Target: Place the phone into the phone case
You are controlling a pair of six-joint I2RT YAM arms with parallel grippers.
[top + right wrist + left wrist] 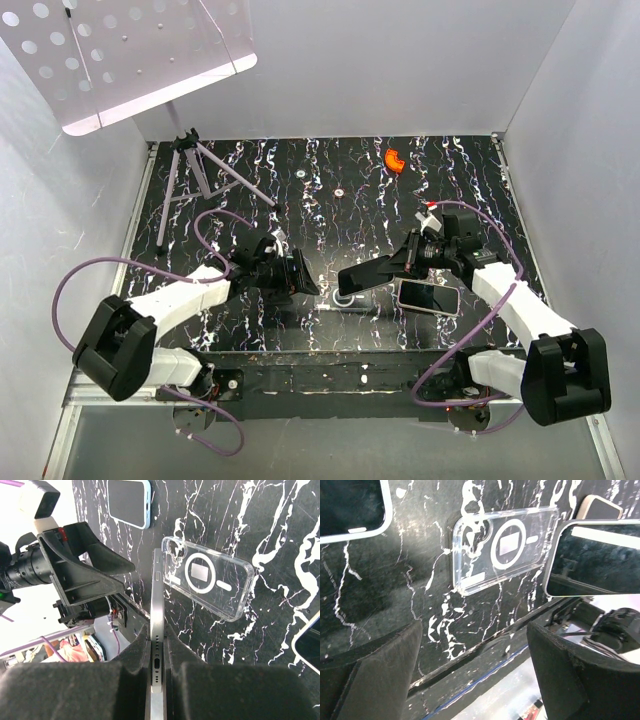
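The right jaws pinch the phone (156, 630) on edge at its charging-port end, so its length reaches straight out ahead of them above the counter (280, 540). The clear phone case (207, 582) lies flat just ahead of those jaws, beside the phone's far end and apart from it. The left jaws are spread wide and hold nothing, with the case ahead of the gap between them. The step in hand looks like bringing the phone to the case. Next, the phone likely needs rolling flat, squaring with the case's outline, then lowering and pressing in, perhaps with the left jaws steadying the case.
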